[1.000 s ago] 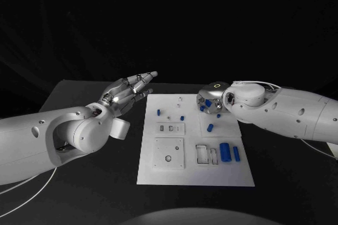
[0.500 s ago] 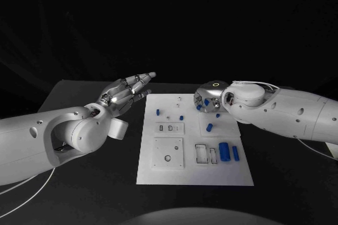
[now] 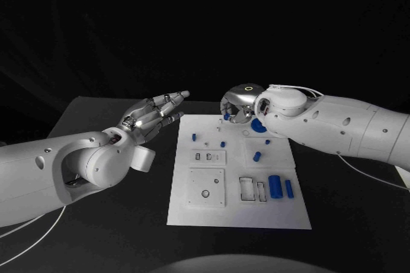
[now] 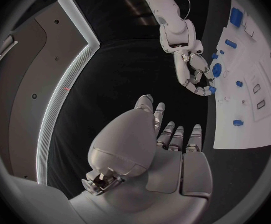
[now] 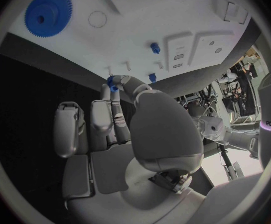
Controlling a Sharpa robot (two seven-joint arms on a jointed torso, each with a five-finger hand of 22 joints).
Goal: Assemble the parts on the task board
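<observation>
The white task board (image 3: 239,214) lies mid-table. My right hand (image 3: 240,106) hovers over the board's far edge and pinches a small blue part (image 5: 112,83) between thumb and a finger; the same part (image 3: 226,115) shows at its fingertips from the head. A blue gear (image 3: 258,126) lies flat on the board just beside that hand, also plain as the gear (image 5: 48,12) from the right wrist. My left hand (image 3: 158,113) floats left of the board, fingers spread, holding nothing. The left wrist view shows the right hand (image 4: 195,74) above the board (image 4: 247,129).
On the board's near right lie a thick blue cylinder (image 3: 274,186) and a slim blue bar (image 3: 289,189) beside rectangular slots. A blue peg (image 3: 257,156) stands mid-board, with small blue pegs (image 3: 194,136) farther left. A round hole (image 3: 205,193) sits in the near-left plate.
My right hand has risen and shifted toward the board's far left, uncovering the blue gear, with a small blue part in its fingertips. The left hand has barely moved.
</observation>
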